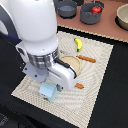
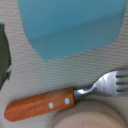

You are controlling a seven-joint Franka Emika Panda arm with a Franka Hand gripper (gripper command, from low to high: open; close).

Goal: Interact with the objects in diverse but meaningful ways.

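My gripper [image 1: 50, 85] hangs low over the near corner of the beige mat, right at a pale blue carton [image 1: 48, 91]. Its fingers are open and do not hold the carton. In the wrist view the carton [image 2: 70, 25] fills one side. Beside it lies an orange-handled fork [image 2: 47, 106], next to the tan plate's rim [image 2: 90, 119]. In the exterior view the plate [image 1: 71, 62] is half hidden by my arm. A yellow banana [image 1: 78, 44] and another orange-handled piece of cutlery [image 1: 86, 58] lie beyond it. A red tomato [image 1: 95, 9] sits in a grey bowl [image 1: 91, 16]. No shaker bottle is in view.
The beige mat [image 1: 95, 75] lies on a dark table. At the back, on a brown surface, stand a dark grey pot [image 1: 66, 7] and a pale bowl [image 1: 122, 18]. A fork handle [image 1: 79, 85] lies on the mat to the exterior view's right of my gripper.
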